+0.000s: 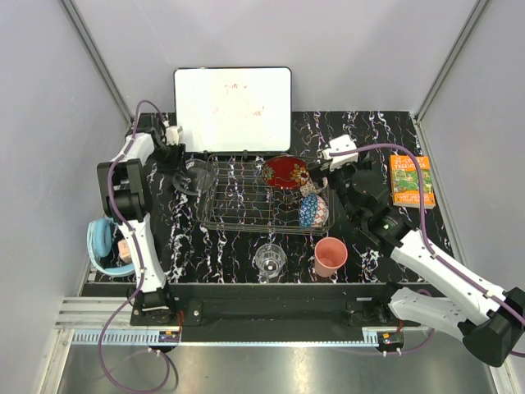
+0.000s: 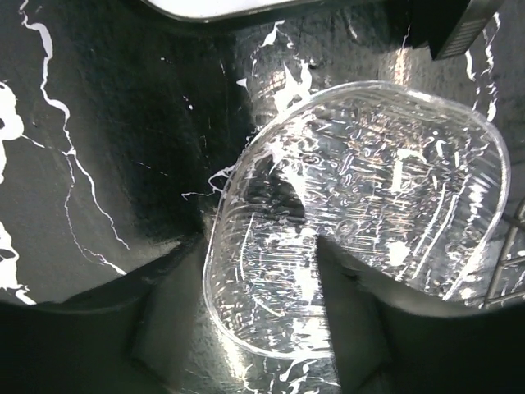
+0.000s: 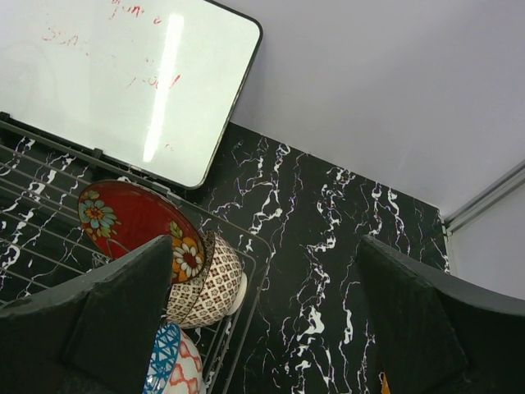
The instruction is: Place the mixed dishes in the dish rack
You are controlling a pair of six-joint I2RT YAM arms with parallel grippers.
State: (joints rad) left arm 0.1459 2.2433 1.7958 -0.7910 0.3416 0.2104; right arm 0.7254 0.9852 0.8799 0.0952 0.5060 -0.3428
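The clear glass plate (image 1: 197, 176) lies on the table at the dish rack's (image 1: 246, 215) left end. My left gripper (image 1: 174, 154) is over its near rim (image 2: 262, 279), jaws apart, one finger outside the rim and one over the plate's inside. The red patterned plate (image 1: 285, 172), the beige netted-pattern bowl (image 3: 215, 289) and the blue mosaic bowl (image 1: 312, 210) stand in the rack's right end. The clear glass tumbler (image 1: 269, 261) and the pink plastic cup (image 1: 330, 256) stand on the table in front of the rack. My right gripper (image 1: 326, 164) is open and empty just right of the rack.
The white whiteboard (image 1: 233, 98) leans behind the rack. The orange book (image 1: 411, 180) lies at the right edge. The light blue basket stands on the table's left edge by the left arm.
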